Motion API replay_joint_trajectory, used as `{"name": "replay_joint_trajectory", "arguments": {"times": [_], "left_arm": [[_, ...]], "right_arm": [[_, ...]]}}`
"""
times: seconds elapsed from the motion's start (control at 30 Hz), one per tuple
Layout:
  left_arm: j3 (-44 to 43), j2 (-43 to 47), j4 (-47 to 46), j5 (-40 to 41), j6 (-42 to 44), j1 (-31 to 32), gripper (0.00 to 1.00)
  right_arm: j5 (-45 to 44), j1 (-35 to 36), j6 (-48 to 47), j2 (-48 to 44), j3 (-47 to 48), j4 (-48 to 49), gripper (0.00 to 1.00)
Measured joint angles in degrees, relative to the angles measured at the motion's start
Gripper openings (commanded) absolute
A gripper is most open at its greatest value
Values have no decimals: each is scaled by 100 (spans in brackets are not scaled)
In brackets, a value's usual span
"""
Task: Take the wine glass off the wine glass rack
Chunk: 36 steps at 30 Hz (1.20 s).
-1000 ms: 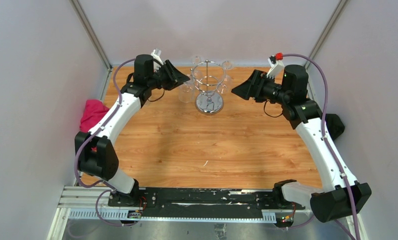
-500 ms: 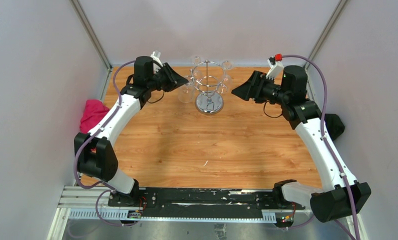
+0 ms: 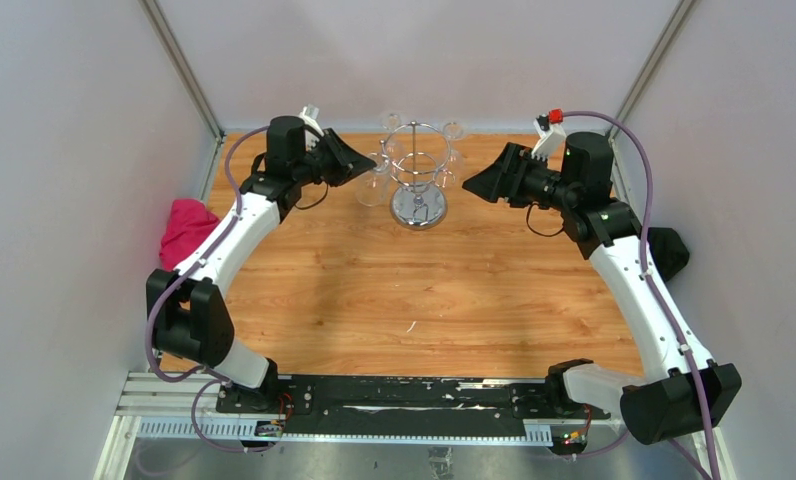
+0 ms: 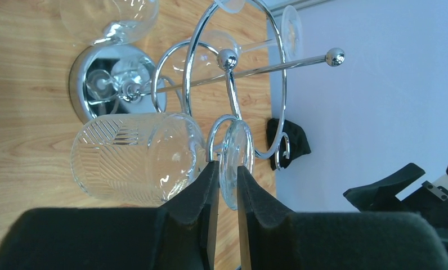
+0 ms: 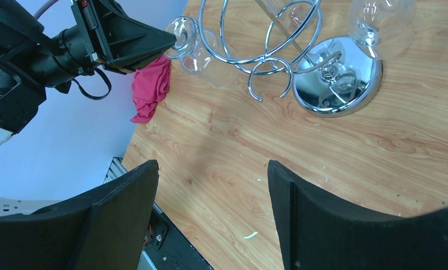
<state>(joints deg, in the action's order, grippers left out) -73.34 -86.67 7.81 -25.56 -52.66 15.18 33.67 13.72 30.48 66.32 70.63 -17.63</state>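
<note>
The wine glass rack [image 3: 417, 170] is a chrome wire stand with a round mirrored base [image 4: 117, 79], at the back middle of the table. A clear wine glass [image 4: 131, 157] with a ribbed bowl hangs upside down from a hook on the rack's left side. My left gripper [image 4: 227, 166] is shut on the glass's round foot [image 4: 234, 152], just outside the hook. From above, the left gripper [image 3: 372, 160] meets the glass [image 3: 374, 185] at the rack's left. My right gripper [image 3: 471, 182] hovers open to the right of the rack, with nothing between its fingers [image 5: 137, 185].
More glasses hang on the rack, one at the back right [image 3: 454, 130] and one over the base [image 5: 379, 22]. A pink cloth [image 3: 186, 228] lies at the table's left edge. A black object [image 3: 669, 250] sits at the right edge. White walls enclose the table.
The left gripper's jaws have closed onto the glass's foot, and the arm has shifted slightly. The right arm has barely moved.
</note>
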Motion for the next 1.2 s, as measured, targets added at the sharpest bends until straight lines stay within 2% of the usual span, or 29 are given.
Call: {"name": "replay_joint_trajectory", "arguments": {"times": [0.6,0.93,1.2], "left_arm": [[286,92,-170,-411,-745,-87,22],[468,348,-153,-577,-824,-190,24],[485,402,-81,-643,-822,-232,19]], "right_arm": [[79,-26,2,83,0,7,76],[90,-26,48,114,0,13,76],[107,-26,118,114,0,66,76]]}}
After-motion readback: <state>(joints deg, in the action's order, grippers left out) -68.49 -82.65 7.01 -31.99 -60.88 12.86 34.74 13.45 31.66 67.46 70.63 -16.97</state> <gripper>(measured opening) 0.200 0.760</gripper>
